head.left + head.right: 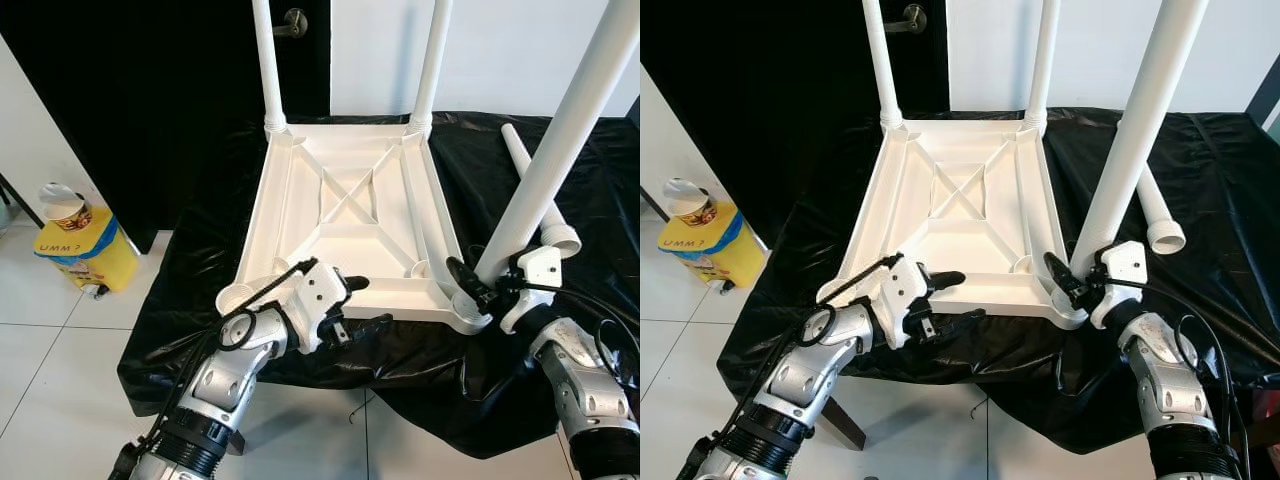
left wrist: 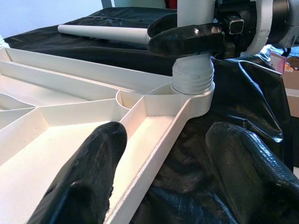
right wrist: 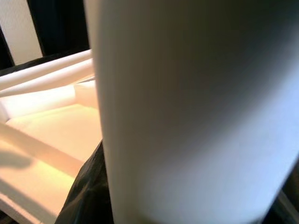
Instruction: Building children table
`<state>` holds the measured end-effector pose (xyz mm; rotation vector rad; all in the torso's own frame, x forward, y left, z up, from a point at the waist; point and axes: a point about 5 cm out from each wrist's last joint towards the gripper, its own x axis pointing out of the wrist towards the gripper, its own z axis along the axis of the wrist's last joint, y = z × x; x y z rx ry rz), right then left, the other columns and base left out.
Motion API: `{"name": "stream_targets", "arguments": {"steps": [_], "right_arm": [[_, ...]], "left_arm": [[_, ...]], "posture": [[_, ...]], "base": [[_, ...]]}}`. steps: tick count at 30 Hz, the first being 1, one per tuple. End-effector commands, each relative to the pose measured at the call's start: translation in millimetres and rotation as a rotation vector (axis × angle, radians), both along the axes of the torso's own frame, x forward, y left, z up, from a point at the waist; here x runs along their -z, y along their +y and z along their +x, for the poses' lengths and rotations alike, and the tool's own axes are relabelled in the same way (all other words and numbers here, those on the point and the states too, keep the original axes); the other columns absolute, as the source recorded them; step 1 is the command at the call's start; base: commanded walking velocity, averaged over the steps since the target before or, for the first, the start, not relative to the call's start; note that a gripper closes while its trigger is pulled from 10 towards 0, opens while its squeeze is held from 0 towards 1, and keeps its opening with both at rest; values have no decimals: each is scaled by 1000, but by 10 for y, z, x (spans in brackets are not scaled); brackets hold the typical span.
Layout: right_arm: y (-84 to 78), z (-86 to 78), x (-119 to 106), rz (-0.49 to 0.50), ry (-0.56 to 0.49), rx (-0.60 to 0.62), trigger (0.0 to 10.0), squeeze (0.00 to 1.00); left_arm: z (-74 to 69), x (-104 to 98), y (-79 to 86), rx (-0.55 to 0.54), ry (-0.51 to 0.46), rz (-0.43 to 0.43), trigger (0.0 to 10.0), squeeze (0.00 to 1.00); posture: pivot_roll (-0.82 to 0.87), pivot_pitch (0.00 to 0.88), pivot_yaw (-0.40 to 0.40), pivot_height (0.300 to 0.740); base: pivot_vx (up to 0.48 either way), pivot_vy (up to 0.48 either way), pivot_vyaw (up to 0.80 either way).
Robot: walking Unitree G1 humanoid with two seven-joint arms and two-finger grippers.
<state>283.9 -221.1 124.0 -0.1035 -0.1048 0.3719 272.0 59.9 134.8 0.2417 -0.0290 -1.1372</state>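
**Third leg goes into upturned children's table**

The white tabletop (image 1: 350,215) lies upside down on a bench draped in black sheeting (image 1: 200,330), two legs (image 1: 268,60) already upright in its far corners. At the tabletop's near right corner, the right gripper (image 1: 487,285) has its fingers closed around the base of a third leg (image 1: 560,140), which stands upright in its threaded socket (image 2: 192,84). The left gripper (image 1: 350,305) straddles the tabletop's near rim, fingers (image 2: 86,177) spread wide and holding nothing. A fourth leg (image 1: 1152,205) lies on the sheeting just right of the tabletop. Seating this leg well likely means twisting it in, with the left gripper steadying the rim.
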Motion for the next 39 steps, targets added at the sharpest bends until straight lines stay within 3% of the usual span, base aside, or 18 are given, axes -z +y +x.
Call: {"name": "stream_targets", "arguments": {"steps": [1, 3, 5, 11, 13, 15, 16, 18, 20, 38, 39], "right_arm": [[10, -31, 194, 8, 94, 70, 10000, 0], [10, -31, 194, 8, 94, 70, 10000, 0], [96, -29, 232, 48, 111, 170, 10000, 0], [174, -41, 273, 78, 129, 266, 10000, 0], [237, -56, 316, 110, 139, 389, 10000, 0], [237, -56, 316, 110, 139, 389, 10000, 0], [267, -73, 346, 143, 139, 547, 10000, 0], [267, -73, 346, 143, 139, 547, 10000, 0], [338, -76, 343, 191, 135, 660, 10000, 0], [462, -59, 296, 183, 121, 675, 10000, 4], [468, -55, 287, 180, 115, 678, 10000, 1000]], "left_arm": [[-13, 1, 1, -17, 7, -7, 10000, 0], [-13, 1, 1, -17, 7, -7, 10000, 0], [-27, 4, 1, -18, 11, -8, 10000, 0], [-34, 5, 0, -19, 14, -9, 10000, 0], [-39, 9, 1, -20, 18, -9, 10000, 0], [-39, 9, 1, -20, 18, -9, 10000, 0], [-46, 12, 2, -22, 20, -10, 10000, 0], [-46, 12, 2, -22, 20, -10, 10000, 0], [-51, 14, 2, -24, 21, -11, 10000, 0], [-26, -3, 12, -22, 18, -7, 10000, 0], [-26, -5, 10, -22, 18, -7, 10000, 0]], "posture": [[-18, 0, 0, 740], [-18, 0, 0, 740], [-15, 0, -2, 740], [-14, 0, -3, 740], [-13, 0, -4, 740], [-13, 0, -4, 740], [-10, 0, -8, 740], [-10, 0, -8, 740], [-8, 0, -6, 740], [-8, 0, 4, 740], [-8, 0, 4, 740]], "base": [[0, 0, 0], [0, 0, 0], [0, 0, 0], [0, 0, 0], [0, 0, 0], [0, 0, 0], [0, 0, 0], [0, 0, 0], [0, 0, 0], [0, 0, 0], [0, 0, 0]]}}
